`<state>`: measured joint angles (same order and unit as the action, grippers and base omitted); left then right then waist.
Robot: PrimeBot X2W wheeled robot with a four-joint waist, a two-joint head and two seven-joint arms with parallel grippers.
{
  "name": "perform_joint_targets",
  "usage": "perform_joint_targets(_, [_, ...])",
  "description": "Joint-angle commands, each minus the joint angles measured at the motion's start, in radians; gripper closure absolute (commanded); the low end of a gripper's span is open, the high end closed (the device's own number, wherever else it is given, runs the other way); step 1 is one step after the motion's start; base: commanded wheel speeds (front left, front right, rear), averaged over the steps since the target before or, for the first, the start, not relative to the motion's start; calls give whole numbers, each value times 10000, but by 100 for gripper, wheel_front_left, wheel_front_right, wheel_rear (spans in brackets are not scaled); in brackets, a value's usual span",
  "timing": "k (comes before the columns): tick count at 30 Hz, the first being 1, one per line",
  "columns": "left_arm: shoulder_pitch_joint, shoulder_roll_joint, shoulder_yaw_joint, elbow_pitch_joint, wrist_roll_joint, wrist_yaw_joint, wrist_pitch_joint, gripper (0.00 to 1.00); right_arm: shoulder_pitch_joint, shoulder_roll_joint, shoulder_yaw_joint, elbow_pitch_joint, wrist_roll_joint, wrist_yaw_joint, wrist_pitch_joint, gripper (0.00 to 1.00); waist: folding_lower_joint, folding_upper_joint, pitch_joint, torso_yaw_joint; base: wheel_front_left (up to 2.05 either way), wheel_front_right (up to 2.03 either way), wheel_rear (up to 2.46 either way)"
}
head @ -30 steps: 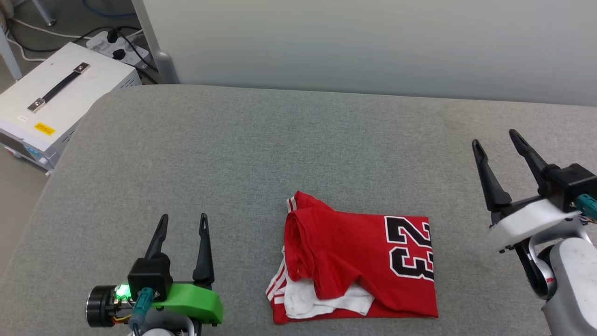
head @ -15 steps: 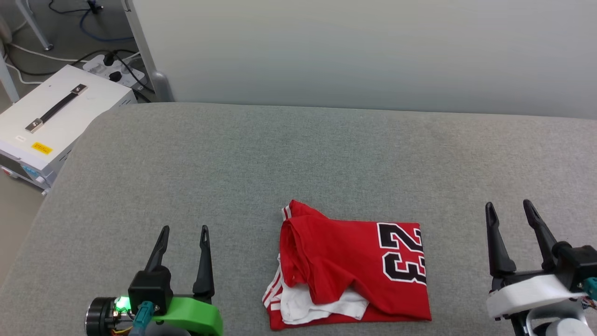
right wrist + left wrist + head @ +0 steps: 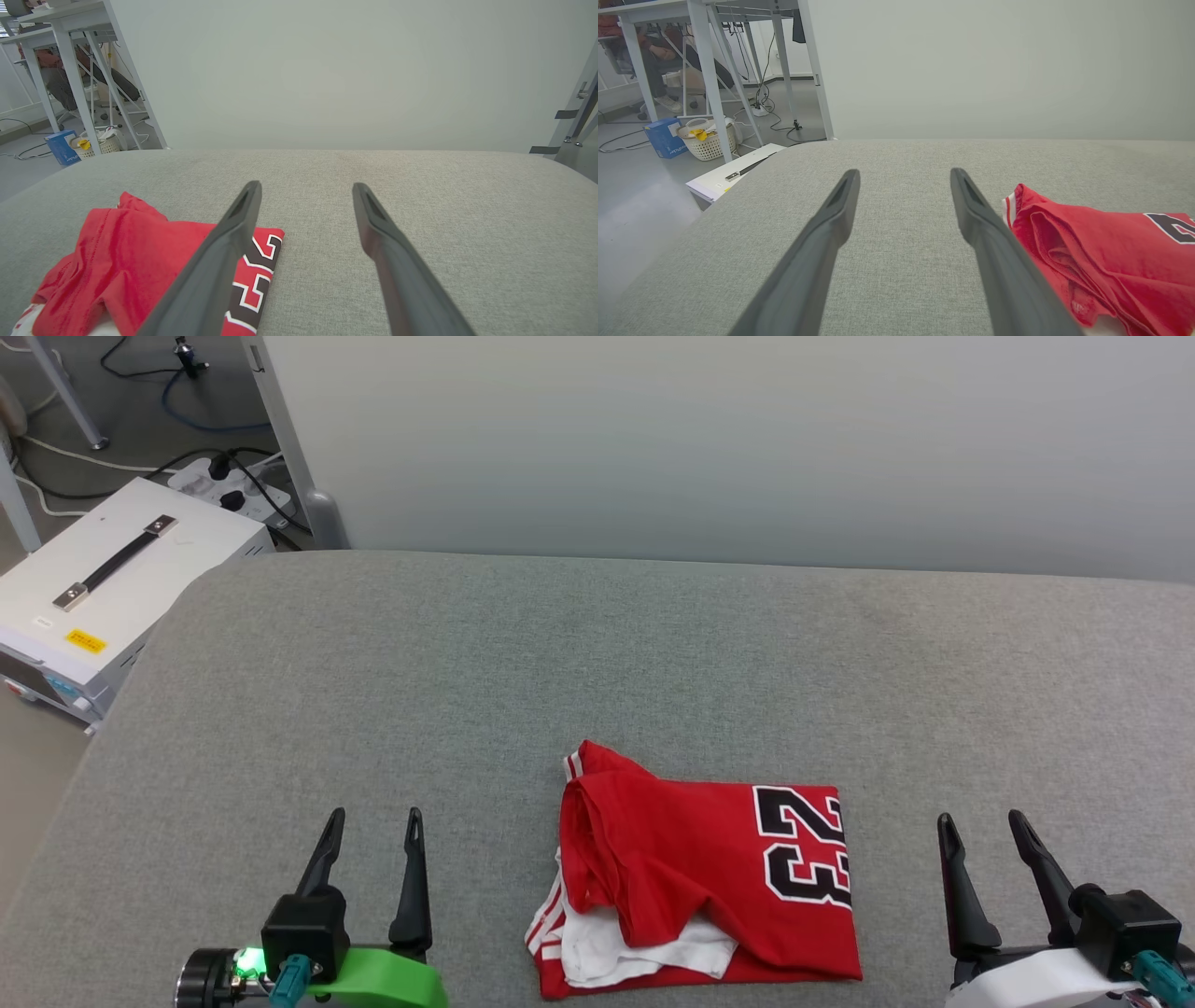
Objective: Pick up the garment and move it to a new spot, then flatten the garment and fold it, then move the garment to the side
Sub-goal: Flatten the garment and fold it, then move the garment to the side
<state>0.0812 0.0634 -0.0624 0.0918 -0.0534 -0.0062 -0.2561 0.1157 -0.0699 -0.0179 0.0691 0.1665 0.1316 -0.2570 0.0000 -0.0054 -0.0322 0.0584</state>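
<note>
Head view: garment (image 3: 709,877) between left gripper (image 3: 374,815), right gripper (image 3: 980,819)

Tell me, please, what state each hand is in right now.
The left hand is open and empty.
The right hand is open and empty too.

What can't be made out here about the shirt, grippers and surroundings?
- Garment: lower folded layers, head view, covered by its own top layer.
- Its number: right wrist view, partly behind a finger.
- Right gripper: wrist, head view, cut by the bottom edge.
- Yellow label on the white case: too small to read.
</note>
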Motion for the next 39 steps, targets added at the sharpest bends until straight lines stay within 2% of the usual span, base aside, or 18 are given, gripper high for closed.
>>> perform_joint_targets(1, [145, 14, 4, 36, -55, -47, -57, 0, 8, 28, -24, 31, 40, -9, -46, 0, 0, 54, 4, -3, 0, 0, 0])
perform_joint_targets(8, [31, -2, -22, 80, -50, -44, -57, 0, -799, -333, -116, -126, 41, -9, -47, 0, 0, 54, 103, 59, 0, 0, 0])
perform_joint_targets(12, [-80, -13, -79, 126, -25, -46, -57, 0, -1697, -1024, -42, -64, 231, -9, 42, 0, 0, 54, 208, 155, 0, 0, 0])
perform_joint_targets(14, [-118, -22, -105, 133, -29, -34, -57, 0, -2155, -1497, 250, 12, 486, -9, 526, 0, 0, 54, 269, 199, 0, 0, 0])
perform_joint_targets(18, [-209, -36, -124, 166, -67, -39, -57, 0, -2977, -2543, 1130, 108, 1447, -9, 2309, 0, 0, 54, 438, 271, 0, 0, 0])
perform_joint_targets(22, [-374, -47, -132, 203, -75, -60, -57, 0, -3488, -3590, 2172, 275, 3027, -9, 4989, 0, 0, 54, 656, 373, 0, 0, 0])
perform_joint_targets(28, [-625, -73, -283, 165, -69, -49, -57, 0, -3493, -4350, 2855, 704, 5555, -9, 8280, 0, 0, 54, 1068, 601, 0, 0, 0])
perform_joint_targets(33, [-918, -97, -503, 149, -105, -31, -57, 0, -3320, -4357, 2837, 975, 7131, -9, 9568, 0, 0, 54, 1525, 914, 0, 0, 0])
perform_joint_targets(39, [-1232, -112, -674, 208, -150, -14, -57, 0, -3371, -4143, 3300, 1282, 7663, -9, 10000, 0, 0, 54, 2011, 1253, 0, 0, 0])
